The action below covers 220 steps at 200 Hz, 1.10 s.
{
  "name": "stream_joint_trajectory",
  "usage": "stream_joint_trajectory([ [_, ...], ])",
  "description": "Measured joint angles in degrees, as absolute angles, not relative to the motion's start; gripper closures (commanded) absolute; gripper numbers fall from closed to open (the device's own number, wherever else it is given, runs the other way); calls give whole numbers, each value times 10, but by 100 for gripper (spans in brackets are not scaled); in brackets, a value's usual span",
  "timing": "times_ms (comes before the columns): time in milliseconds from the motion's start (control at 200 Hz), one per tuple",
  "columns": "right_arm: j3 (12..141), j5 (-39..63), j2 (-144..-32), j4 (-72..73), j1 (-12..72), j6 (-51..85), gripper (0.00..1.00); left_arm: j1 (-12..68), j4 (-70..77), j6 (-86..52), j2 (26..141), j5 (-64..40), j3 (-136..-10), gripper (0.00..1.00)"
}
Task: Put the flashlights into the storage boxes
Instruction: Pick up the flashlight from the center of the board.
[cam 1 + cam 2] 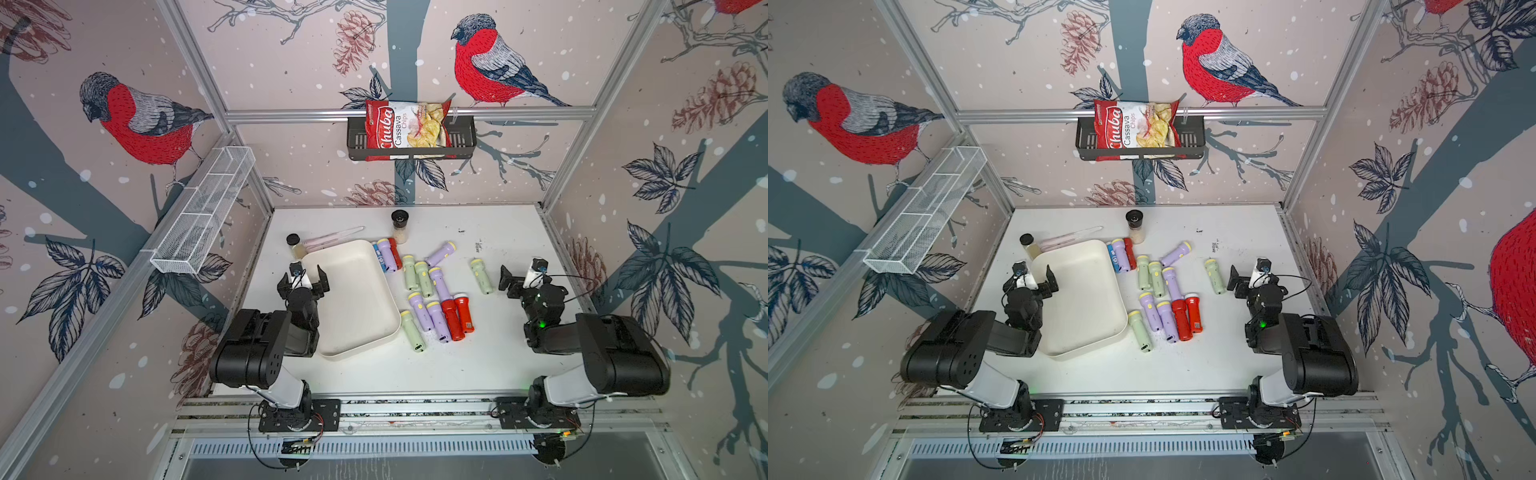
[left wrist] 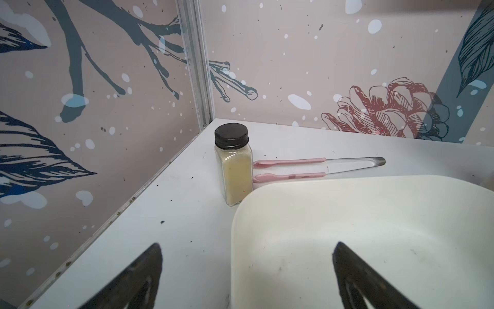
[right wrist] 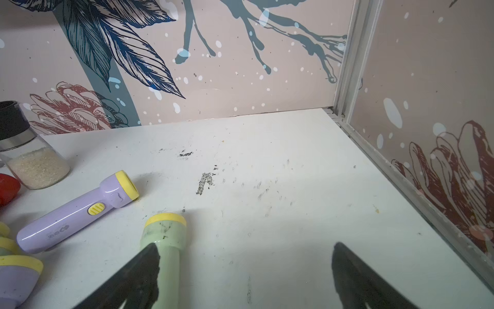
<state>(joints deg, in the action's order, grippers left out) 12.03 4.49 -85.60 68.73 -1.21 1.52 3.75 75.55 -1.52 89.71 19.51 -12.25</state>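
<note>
The storage box, an empty cream tray [image 1: 353,299] [image 1: 1079,299] [image 2: 374,227], lies left of centre. Several flashlights lie loose to its right: a blue, lilac and red trio [image 1: 386,255] at its far corner, pale green ones [image 1: 415,274], lilac ones [image 1: 441,253] and two red ones [image 1: 457,318]. My left gripper [image 1: 303,281] [image 1: 1032,282] [image 2: 248,245] hangs open over the tray's left rim, holding nothing. My right gripper [image 1: 530,282] [image 1: 1255,279] [image 3: 246,246] is open and holds nothing. A lone pale green flashlight [image 1: 482,276] [image 3: 165,240] lies beside its left finger.
Two black-capped jars [image 1: 297,246] [image 1: 400,226] and pink-tipped tongs [image 1: 332,237] sit behind the tray. A white wire rack [image 1: 203,212] hangs on the left wall. On the back wall hangs a black basket [image 1: 461,141] holding a chips bag.
</note>
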Motion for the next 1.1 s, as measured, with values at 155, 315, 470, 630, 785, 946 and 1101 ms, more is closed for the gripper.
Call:
stream_joint_trajectory([
  [155, 120, 45, -856, 687, -12, 15, 0, 38, 755, -15, 897, 195, -123, 2],
  [315, 120, 45, -856, 687, -12, 15, 0, 38, 755, -15, 897, 195, -123, 2],
  [470, 120, 45, -856, 687, -12, 15, 0, 38, 755, -15, 897, 195, -123, 2],
  [630, 120, 45, -856, 687, -12, 15, 0, 38, 755, -15, 897, 195, -123, 2],
  [785, 120, 45, -856, 687, -12, 15, 0, 38, 755, -15, 897, 195, -123, 2],
  [946, 120, 45, -856, 687, -12, 15, 0, 38, 755, -15, 897, 195, -123, 3],
  [1101, 120, 45, -856, 687, -12, 15, 0, 38, 755, -15, 897, 195, -122, 3],
])
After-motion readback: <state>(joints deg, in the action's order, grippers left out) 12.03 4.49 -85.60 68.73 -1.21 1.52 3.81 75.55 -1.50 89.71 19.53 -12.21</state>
